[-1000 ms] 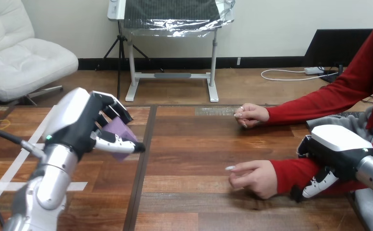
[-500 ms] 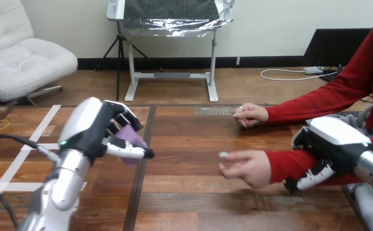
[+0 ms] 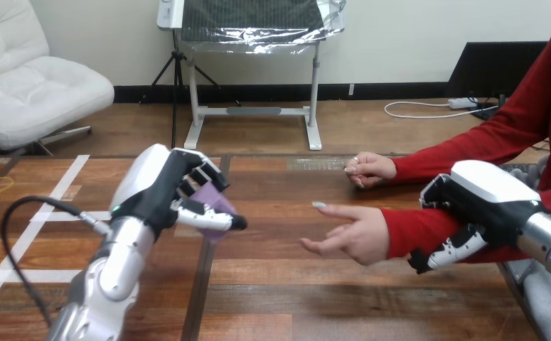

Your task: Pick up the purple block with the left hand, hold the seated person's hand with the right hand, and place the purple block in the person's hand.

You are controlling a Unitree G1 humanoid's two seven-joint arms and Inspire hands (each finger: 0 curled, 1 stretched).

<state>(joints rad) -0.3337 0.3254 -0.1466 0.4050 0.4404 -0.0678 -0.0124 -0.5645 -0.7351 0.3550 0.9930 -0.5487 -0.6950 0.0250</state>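
Left robot hand (image 3: 160, 186) clasped the purple block (image 3: 214, 201) above the bench's (image 3: 286, 298) left half; right robot hand (image 3: 482, 202) curled round the person's forearm (image 3: 421, 231), with the person's hand (image 3: 350, 236) open, apart from the block.

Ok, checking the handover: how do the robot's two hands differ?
The left hand is curled round the purple block; the right hand is curled round the person's forearm. The left hand hangs over the table's left half; the right hand is at its right edge. Both are shut on something.
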